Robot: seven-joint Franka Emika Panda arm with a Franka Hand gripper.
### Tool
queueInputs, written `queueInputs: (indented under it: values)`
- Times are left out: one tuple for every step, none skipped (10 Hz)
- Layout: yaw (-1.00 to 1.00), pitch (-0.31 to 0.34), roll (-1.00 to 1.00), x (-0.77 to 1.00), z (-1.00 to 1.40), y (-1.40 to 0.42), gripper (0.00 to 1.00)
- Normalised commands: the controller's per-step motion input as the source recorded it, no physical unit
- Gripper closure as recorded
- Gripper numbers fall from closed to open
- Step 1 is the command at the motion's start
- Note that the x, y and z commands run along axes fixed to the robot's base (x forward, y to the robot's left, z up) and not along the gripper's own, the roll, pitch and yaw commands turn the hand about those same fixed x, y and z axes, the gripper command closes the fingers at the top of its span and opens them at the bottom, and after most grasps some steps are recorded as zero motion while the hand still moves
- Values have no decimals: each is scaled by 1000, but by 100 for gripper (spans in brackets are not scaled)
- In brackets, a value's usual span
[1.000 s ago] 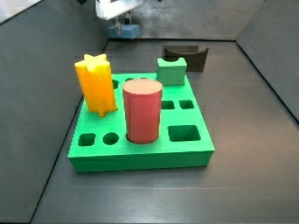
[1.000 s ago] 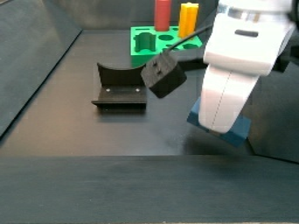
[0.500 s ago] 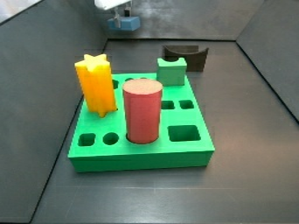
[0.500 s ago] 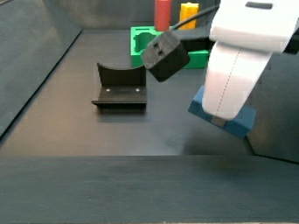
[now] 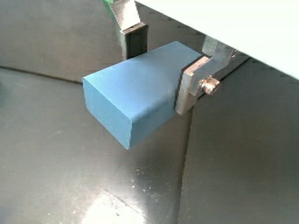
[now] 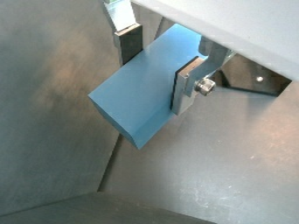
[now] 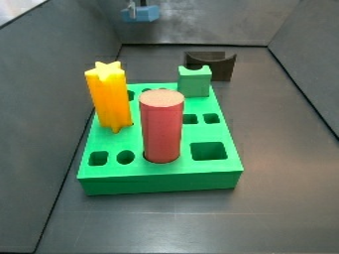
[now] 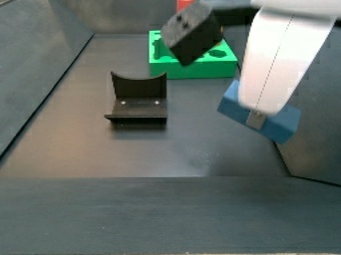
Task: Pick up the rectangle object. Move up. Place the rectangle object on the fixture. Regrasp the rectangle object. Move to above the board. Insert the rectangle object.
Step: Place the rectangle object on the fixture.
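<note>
My gripper (image 5: 163, 63) is shut on the slate-blue rectangle object (image 5: 135, 92), held well above the dark floor; it shows in both wrist views (image 6: 146, 92). In a side view the gripper and block (image 7: 141, 13) hang high at the back. In a side view the block (image 8: 262, 113) pokes out below the white arm, to the right of the fixture (image 8: 136, 100). The fixture (image 7: 212, 63) is dark with a U notch and empty. The green board (image 7: 162, 139) lies on the floor with holes in its top.
On the board stand a red cylinder (image 7: 161, 125), a yellow star post (image 7: 109, 95) and a small green notched block (image 7: 196, 80). A dark camera box (image 8: 192, 38) juts from the arm. Grey walls ring the floor.
The gripper has risen with the rectangle object, moving higher above the floor in both side views. Nothing on the board or the fixture has moved.
</note>
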Motion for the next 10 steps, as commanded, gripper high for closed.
queueInputs:
  values:
    - [22, 103, 112, -33, 988, -12, 100]
    - [30, 106, 113, -29, 890, -16, 100]
    - [36, 112, 121, -23, 753, -13, 100]
    - [41, 121, 123, -21, 652, -14, 100]
    - [39, 119, 114, -17, 550, -10, 100]
    - [34, 116, 96, -14, 406, -3, 100]
    - [31, 114, 86, -8, 290, 1, 100]
    - [-1000, 39, -82, 902, -102, -1000, 100]
    - [-1000, 41, -83, 910, -135, -1000, 100]
    - [-1000, 41, -87, 937, -138, -1000, 100]
